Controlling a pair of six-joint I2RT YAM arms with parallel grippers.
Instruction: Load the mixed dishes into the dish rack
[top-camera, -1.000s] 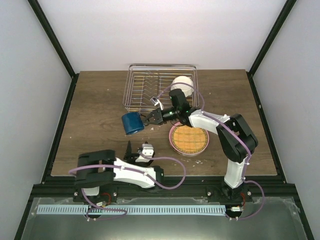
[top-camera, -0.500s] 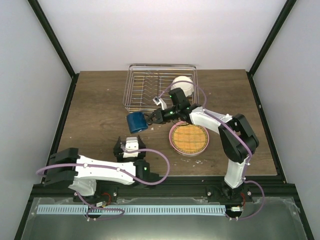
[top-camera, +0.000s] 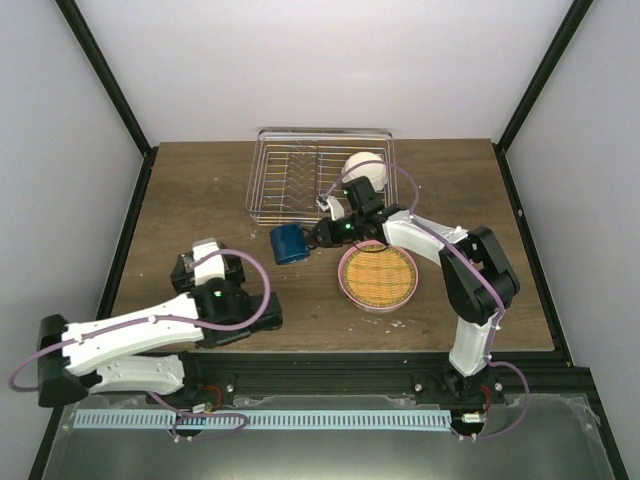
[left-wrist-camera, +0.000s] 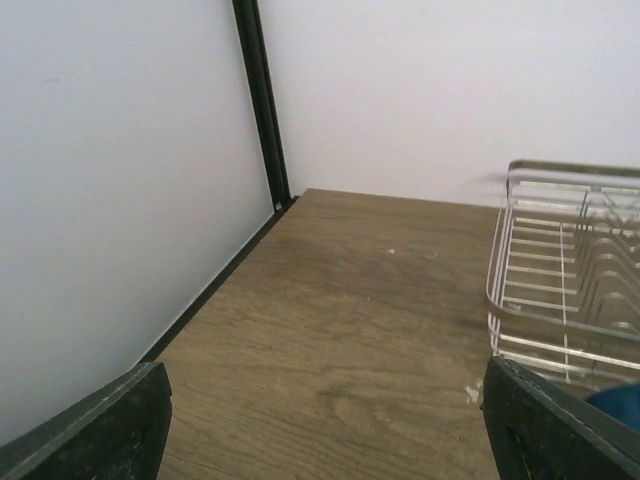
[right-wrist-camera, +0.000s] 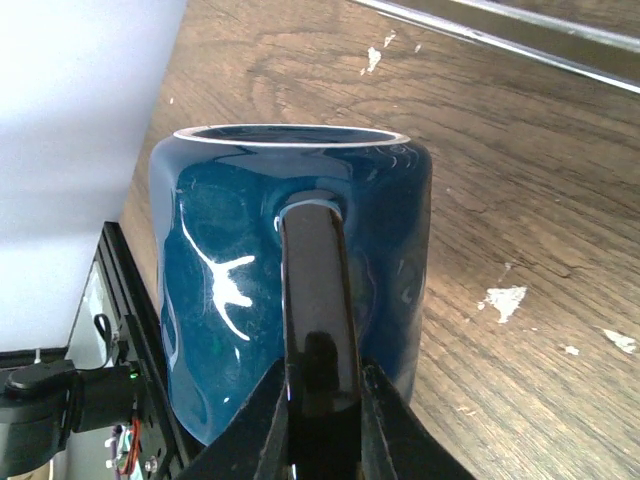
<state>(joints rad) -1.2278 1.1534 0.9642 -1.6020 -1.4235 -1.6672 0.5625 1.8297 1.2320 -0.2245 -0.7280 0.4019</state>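
Right gripper (right-wrist-camera: 322, 400): I am pinching the handle of the blue mug (top-camera: 289, 243) between my fingers. The mug is in the air just in front of the rack (top-camera: 262, 172), outside it. Left gripper (top-camera: 197, 264): I am holding it spread wide and empty over the table (left-wrist-camera: 330, 300). A white bowl (top-camera: 365, 167) is sitting in the rack. A yellow plate (top-camera: 379, 275) is lying on a pink plate (top-camera: 346, 288) nearby.
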